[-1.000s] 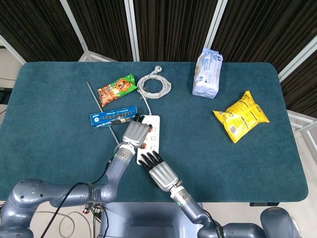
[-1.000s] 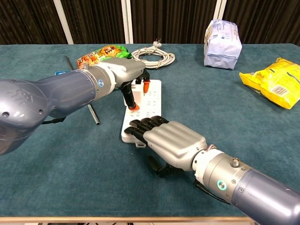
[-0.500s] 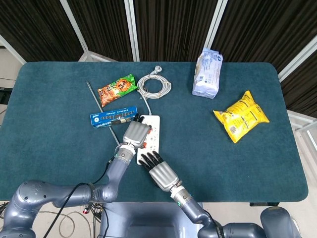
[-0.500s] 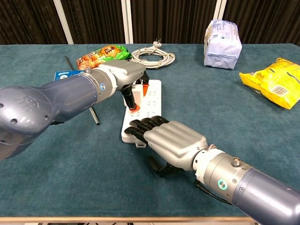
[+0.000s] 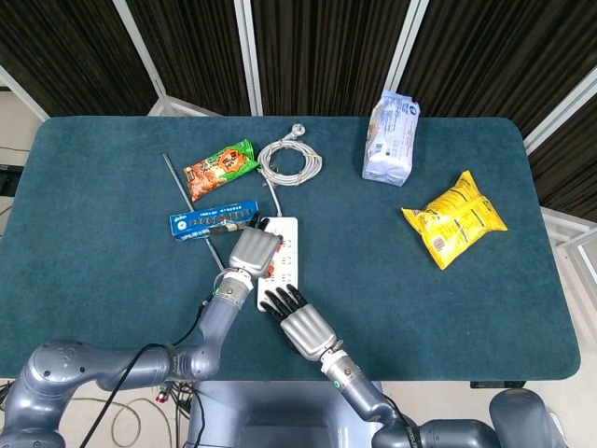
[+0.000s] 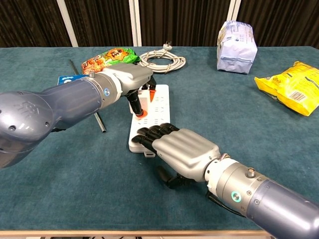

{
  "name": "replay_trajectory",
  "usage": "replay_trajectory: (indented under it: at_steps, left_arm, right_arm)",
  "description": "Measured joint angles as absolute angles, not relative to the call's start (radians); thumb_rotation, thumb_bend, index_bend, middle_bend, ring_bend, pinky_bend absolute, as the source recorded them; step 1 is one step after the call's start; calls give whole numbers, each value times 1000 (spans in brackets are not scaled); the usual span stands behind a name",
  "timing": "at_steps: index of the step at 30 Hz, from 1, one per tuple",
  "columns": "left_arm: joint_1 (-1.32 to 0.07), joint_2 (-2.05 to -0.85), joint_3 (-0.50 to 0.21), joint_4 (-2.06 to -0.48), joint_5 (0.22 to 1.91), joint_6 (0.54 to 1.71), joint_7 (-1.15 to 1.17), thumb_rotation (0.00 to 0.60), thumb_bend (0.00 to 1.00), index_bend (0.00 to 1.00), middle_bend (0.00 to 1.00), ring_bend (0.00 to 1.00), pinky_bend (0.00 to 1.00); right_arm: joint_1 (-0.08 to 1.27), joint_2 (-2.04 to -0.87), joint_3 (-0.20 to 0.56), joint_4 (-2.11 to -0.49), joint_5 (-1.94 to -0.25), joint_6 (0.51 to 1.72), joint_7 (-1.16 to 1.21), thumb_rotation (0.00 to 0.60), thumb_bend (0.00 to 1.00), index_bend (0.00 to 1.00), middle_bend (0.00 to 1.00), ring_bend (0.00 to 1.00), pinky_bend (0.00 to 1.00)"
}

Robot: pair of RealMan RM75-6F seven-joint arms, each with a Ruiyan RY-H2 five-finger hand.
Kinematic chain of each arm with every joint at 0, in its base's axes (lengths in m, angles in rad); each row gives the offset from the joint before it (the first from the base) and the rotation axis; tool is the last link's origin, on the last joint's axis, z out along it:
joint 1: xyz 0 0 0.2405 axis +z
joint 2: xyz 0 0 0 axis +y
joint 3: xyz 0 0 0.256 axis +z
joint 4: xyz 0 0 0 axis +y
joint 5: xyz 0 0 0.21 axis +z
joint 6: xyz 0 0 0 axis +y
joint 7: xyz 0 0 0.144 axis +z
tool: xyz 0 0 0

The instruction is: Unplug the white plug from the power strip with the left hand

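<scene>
The white power strip (image 5: pixel 284 245) (image 6: pixel 160 108) lies lengthwise in the middle of the table. My left hand (image 5: pixel 254 252) (image 6: pixel 127 79) sits over its far left side, fingers curled down around the white plug (image 6: pixel 146 90), which is mostly hidden and still seated in the strip. Orange fingertips (image 6: pixel 140 114) touch the strip's face. My right hand (image 5: pixel 300 322) (image 6: pixel 182 149) lies flat, dark fingertips (image 6: pixel 149 133) pressing on the strip's near end. The strip's white cable runs back to a coil (image 5: pixel 290 161) (image 6: pixel 162 60).
A blue box (image 5: pixel 213 220) and a thin metal rod (image 5: pixel 191 207) lie left of the strip, with an orange-green snack pack (image 5: pixel 220 168) behind them. A pale blue bag (image 5: pixel 391 138) and a yellow chip bag (image 5: pixel 454 218) sit at the right.
My left hand and the strip's far end have shifted slightly to the left. The right hand has stayed pressed on the near end.
</scene>
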State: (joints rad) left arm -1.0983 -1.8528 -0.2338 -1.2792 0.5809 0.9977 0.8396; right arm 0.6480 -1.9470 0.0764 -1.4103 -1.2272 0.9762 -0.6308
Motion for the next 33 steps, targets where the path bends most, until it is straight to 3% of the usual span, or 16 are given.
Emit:
replay_trajectory:
  at_steps: [14,20,29,33]
  left_arm:
    - [-1083,-1824,-222,-1305,556,1002,869,600,239,451,487,120,35]
    - [-1075,-1811,-223,-1316,559,1010,865,600,239,466,531,120,35]
    - [-1068,-1825,-219,-1308,560,1014,857,600,386,635,700,204,48]
    - [-1065,-1836,-221,-1301,593,1032,842,600,399,695,754,243,67]
  right_arm:
    - [651,-1948,74,-1415,-1220,981,-639,600,721,91,11,0,0]
    - [651,-1950,73,-1418,-1219,984,-640,600,721,91,10,0,0]
    - [649,-1952,68,-1420,-1218,988,-640,600,721,91,10,0,0]
    - [648,-1949,68,-1425,-1218,991,-642,600,722,91,10,0,0]
